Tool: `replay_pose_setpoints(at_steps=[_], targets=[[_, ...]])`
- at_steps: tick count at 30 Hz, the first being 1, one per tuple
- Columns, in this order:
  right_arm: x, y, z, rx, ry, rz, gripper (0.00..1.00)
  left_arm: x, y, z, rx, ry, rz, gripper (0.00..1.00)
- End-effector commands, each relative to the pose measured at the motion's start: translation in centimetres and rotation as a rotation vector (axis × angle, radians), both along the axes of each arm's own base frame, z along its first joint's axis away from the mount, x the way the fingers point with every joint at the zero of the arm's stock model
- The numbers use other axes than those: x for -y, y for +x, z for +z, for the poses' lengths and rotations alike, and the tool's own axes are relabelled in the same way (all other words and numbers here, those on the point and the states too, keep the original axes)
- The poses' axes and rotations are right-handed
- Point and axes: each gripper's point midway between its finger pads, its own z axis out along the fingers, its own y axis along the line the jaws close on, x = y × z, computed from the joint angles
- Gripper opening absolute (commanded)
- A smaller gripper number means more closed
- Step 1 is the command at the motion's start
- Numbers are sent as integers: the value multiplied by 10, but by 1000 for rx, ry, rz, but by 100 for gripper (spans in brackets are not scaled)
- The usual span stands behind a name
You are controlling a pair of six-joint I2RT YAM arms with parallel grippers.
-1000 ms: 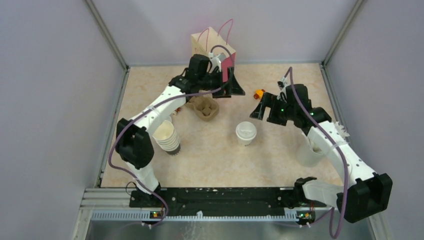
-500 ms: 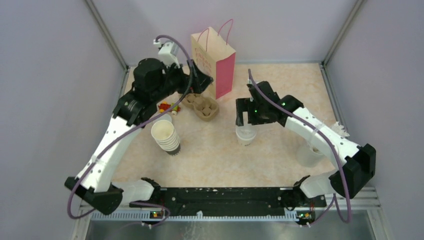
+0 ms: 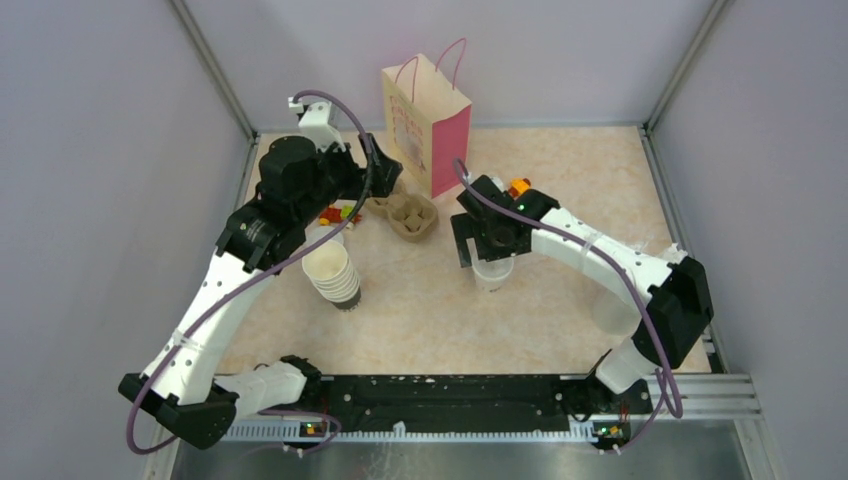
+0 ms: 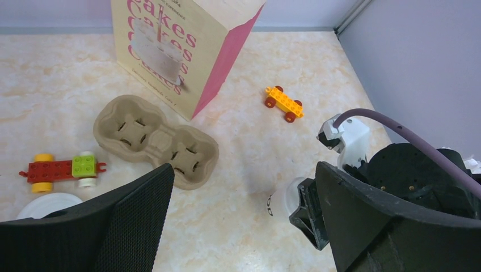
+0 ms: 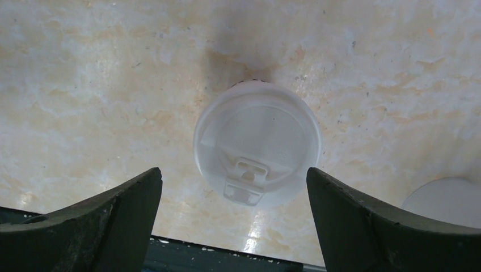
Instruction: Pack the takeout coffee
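1. The takeout coffee (image 5: 258, 150) stands upright mid-bench (image 3: 420, 320), with its lid on.
2. The right fingers (image 5: 85, 221) hang spread wide above it, one on either side, neither touching.
3. The left fingers (image 4: 130, 215) gape empty near the cardboard cup carrier (image 4: 156, 139), at the coffee's 10 o'clock.
4. The paper bag (image 3: 428, 100) stands at its 11 o'clock.
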Motion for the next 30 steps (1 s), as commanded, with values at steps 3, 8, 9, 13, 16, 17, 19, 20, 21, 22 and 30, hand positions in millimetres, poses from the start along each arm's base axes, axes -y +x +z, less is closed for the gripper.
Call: replay_pose_setpoints(at_steps=[3, 8, 9, 13, 16, 17, 19, 20, 21, 22, 30], targets=[[6, 3, 4, 37, -17, -49, 95, -7, -1, 14, 63, 17, 16, 99], [0, 3, 1, 27, 14, -62, 96, -2, 0, 12, 55, 11, -6, 99], [0, 4, -1, 27, 15, -62, 97, -1, 0, 10, 53, 11, -9, 99], [3, 7, -10, 27, -14, -88, 99, 0, 0, 6, 45, 12, -16, 99], [3, 9, -12, 30, 0, -109, 99, 1, -3, 5, 43, 9, -27, 99], [5, 10, -13, 31, 1, -118, 99, 1, -4, 5, 41, 9, -27, 99], [5, 12, -13, 33, 19, -124, 99, 1, -5, 4, 39, 9, -28, 99], [5, 13, -14, 31, 26, -125, 99, 1, -5, 3, 37, 9, -29, 99], [6, 13, -15, 29, 28, -126, 99, 1, -5, 2, 36, 9, -31, 99], [6, 14, -15, 28, 29, -127, 99, 2, -5, 2, 35, 9, -31, 99], [9, 19, 0, 55, 30, -121, 98, 10, -5, 1, 25, -5, -65, 99]])
